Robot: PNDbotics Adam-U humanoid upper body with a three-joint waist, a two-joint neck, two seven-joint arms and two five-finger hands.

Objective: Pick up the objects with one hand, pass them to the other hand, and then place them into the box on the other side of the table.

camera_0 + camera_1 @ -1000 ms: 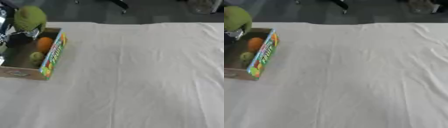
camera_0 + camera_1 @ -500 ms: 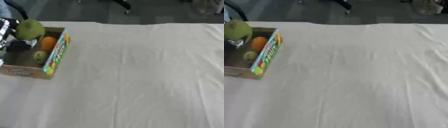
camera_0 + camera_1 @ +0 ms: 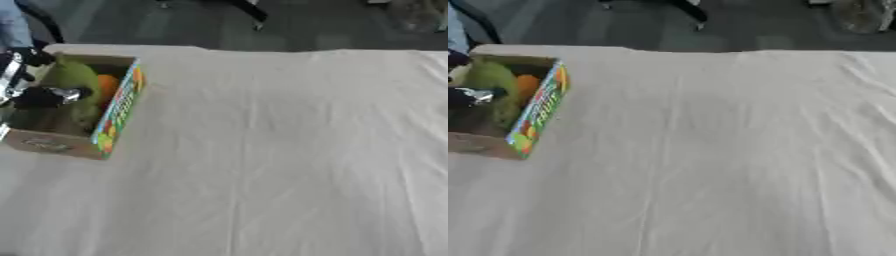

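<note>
Far left of the left eye view: the robot's left hand (image 3: 39,95), black with silver parts, is reaching down into the open cardboard box (image 3: 112,120) that is sitting at the left edge of the table. Its fingers (image 3: 61,93) are opening to let go of a large green object (image 3: 77,82), which is lying inside the box, low between its walls. Just beside the green object, toward the box's right wall, an orange round object (image 3: 107,86) is resting in the same compartment; the two appear to be touching. The box's right wall is showing a printed panel in green, yellow and red.

Centre and right: a pale cloth (image 3: 289,150) is covering the table, with soft creases running across it and down it, and more folds gathering toward the right edge. Nothing of the right hand is showing in either view.

Beyond the far edge of the table, a dark floor (image 3: 623,25) is lying behind the cloth, and a blue-clad part of a person (image 3: 13,25) is standing at the upper left corner, apart from the box.
</note>
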